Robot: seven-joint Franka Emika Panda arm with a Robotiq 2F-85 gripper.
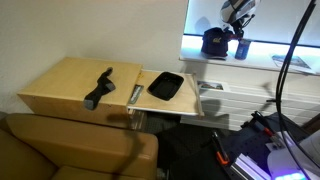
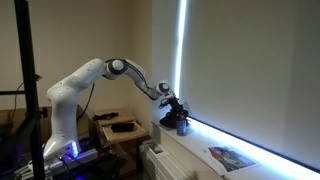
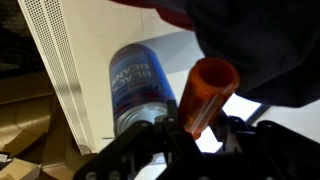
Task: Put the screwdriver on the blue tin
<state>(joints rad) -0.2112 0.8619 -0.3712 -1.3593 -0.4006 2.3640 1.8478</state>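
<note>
Claw (image 3: 195, 130): at the foot of the wrist view, dark and blurred. The fingers read as clamped on the screwdriver (image 3: 208, 92). Its orange handle rises from between them, leaning toward picture-right, blunt end up. Shaft not visible, presumably hidden among the fingers.

Just to picture-left of the handle and a little beyond the fingertips: the blue tin (image 3: 138, 85), standing upright on the pale sill (image 3: 178, 48), white lettering on its side. Its long axis is vertical. The near end tucks behind one finger. Handle and tin sit side by side and the handle is not yet over the lid. The height gap between them cannot be judged from this view.

To picture-right and beyond the claw: a bulky dark cap (image 3: 255, 40) filling the upper corner. In an exterior view it stands close beside the claw, which hangs low over the sill.

Further out past the tin: a slatted white panel (image 3: 55, 75).

Far below and well apart: a wooden table (image 1: 55, 90) with a black tray (image 1: 166, 86) and a long black sock (image 1: 100, 88). Neither is part of this job.

Judgement: the carry looks nearly done. The coming move is a short sideways shift toward the tin, then lower and let go. Laying the tool across the centre of the tin's flat top should seat it best, since off-centre the round handle could roll off. The cap is on the opposite side, so the path looks free.
</note>
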